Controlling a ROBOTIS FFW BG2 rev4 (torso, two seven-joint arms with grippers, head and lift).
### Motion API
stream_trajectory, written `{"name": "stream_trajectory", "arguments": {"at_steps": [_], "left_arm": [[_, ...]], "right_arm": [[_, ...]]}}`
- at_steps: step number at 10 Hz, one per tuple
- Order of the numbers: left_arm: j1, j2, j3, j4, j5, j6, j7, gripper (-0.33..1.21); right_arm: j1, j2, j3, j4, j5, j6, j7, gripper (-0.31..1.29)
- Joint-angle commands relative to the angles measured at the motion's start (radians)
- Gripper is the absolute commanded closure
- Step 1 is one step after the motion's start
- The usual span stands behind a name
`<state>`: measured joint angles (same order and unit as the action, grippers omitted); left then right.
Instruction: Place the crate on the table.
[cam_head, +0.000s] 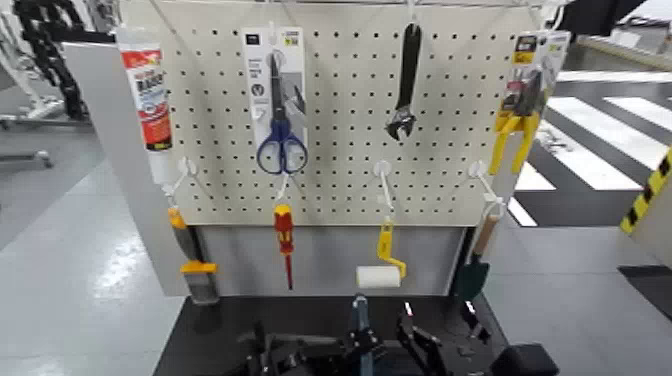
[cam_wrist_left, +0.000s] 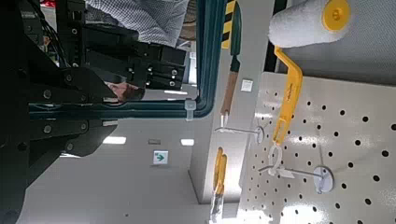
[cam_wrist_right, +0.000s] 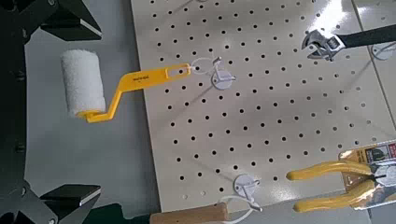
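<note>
Only the slim upright blue bar of the crate (cam_head: 360, 322) shows, at the bottom of the head view above the black table (cam_head: 205, 330); the crate's body is out of view below. My left gripper (cam_head: 275, 355) is just left of the bar. In the left wrist view its dark fingers (cam_wrist_left: 56, 89) close on a blue-green edge of the crate (cam_wrist_left: 131, 111). My right gripper (cam_head: 420, 345) is just right of the bar. In the right wrist view its fingers (cam_wrist_right: 56, 19) stand wide apart with nothing between them.
A cream pegboard (cam_head: 340, 120) stands behind the table with a sealant tube, scissors (cam_head: 280, 120), a wrench (cam_head: 405, 90), pliers (cam_head: 520, 120), a screwdriver (cam_head: 284, 240) and a paint roller (cam_head: 380, 272). Glossy grey floor lies on both sides. A person's checked shirt (cam_wrist_left: 149, 19) shows in the left wrist view.
</note>
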<state>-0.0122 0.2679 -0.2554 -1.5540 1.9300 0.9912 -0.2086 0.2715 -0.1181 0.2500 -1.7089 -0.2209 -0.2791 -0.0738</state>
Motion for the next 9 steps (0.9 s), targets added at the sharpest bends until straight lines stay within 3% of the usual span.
{"name": "stream_trajectory", "arguments": {"at_steps": [1,7,9], "left_arm": [[0.001,-0.001,0.001,0.0,-0.003,0.0,0.0,1.18],[0.003,-0.004,0.015,0.0,-0.017,0.003,-0.005,1.18],[0.0,-0.004,0.059,-0.006,-0.048,0.035,0.04,1.18]], "right_arm": [[0.0,0.0,0.0,0.0,0.0,0.0,0.0,0.14],[0.002,0.003,0.0,0.0,0.0,-0.002,0.0,0.14],[0.002,0.002,0.0,-0.002,0.0,-0.005,-0.001,0.14]]}}
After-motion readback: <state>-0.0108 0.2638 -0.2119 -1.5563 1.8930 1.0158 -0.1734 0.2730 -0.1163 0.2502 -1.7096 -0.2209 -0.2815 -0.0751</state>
